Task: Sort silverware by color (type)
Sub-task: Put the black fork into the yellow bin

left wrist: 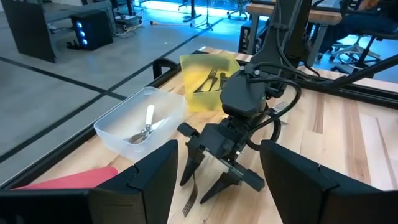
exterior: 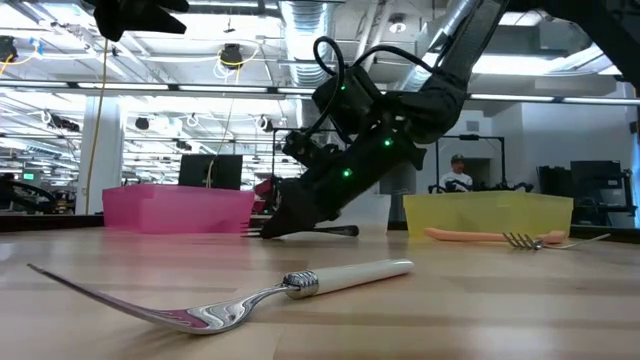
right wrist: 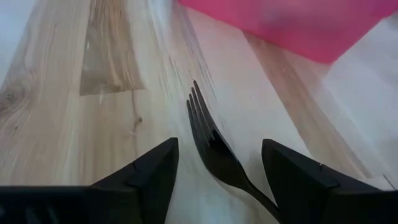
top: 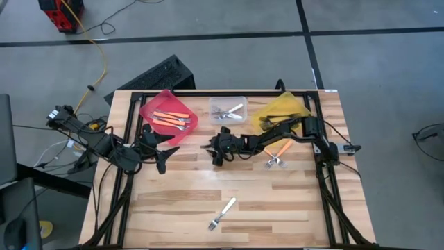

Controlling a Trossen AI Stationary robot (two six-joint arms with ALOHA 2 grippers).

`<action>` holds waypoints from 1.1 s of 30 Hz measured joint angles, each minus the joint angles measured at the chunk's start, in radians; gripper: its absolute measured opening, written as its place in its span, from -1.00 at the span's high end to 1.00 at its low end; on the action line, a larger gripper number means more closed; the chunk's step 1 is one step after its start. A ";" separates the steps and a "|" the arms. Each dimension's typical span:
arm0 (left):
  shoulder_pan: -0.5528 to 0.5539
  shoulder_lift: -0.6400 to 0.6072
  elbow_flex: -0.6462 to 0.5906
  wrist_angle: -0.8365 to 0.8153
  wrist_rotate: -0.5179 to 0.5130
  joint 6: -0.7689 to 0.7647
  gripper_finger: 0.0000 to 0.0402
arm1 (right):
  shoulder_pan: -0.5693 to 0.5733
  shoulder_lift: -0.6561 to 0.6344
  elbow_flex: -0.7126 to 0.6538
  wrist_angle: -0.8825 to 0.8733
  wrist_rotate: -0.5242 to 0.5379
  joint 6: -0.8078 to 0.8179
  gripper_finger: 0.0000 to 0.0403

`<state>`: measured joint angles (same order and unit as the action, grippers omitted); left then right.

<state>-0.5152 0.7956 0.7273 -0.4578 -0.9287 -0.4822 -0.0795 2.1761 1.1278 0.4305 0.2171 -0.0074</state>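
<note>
The right gripper (top: 216, 154) sits low at mid-table, fingers apart astride a black fork (right wrist: 214, 149) lying flat, just beside the red bin (top: 168, 116). The left gripper (top: 158, 151), fingers apart, waits nearby. 1 white fork (top: 223, 213) lies alone on open wood near the front edge.

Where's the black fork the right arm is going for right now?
The black fork lies flat on the table between the open fingers of the right gripper, near table centre, just in front of the red bin and clear bin.
</note>
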 joint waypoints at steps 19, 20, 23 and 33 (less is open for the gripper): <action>0.000 -0.003 0.000 0.000 -0.027 -0.036 -0.06 | 0.010 0.001 0.001 -0.063 -0.011 0.033 0.86; 0.000 -0.005 0.000 -0.001 -0.028 -0.036 -0.06 | 0.013 -0.001 0.001 -0.063 -0.011 0.033 0.88; 0.000 -0.014 0.000 -0.005 -0.028 -0.037 -0.06 | 0.020 -0.015 -0.001 -0.070 -0.004 0.033 0.88; 0.000 -0.069 0.000 -0.105 -0.031 -0.104 -0.06 | 0.010 -0.156 -0.006 -0.145 -0.009 0.037 0.88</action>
<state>-0.5152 0.7262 0.7277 -0.5629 -0.9598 -0.5861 -0.0695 2.0198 1.1216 0.2851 0.2083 0.0296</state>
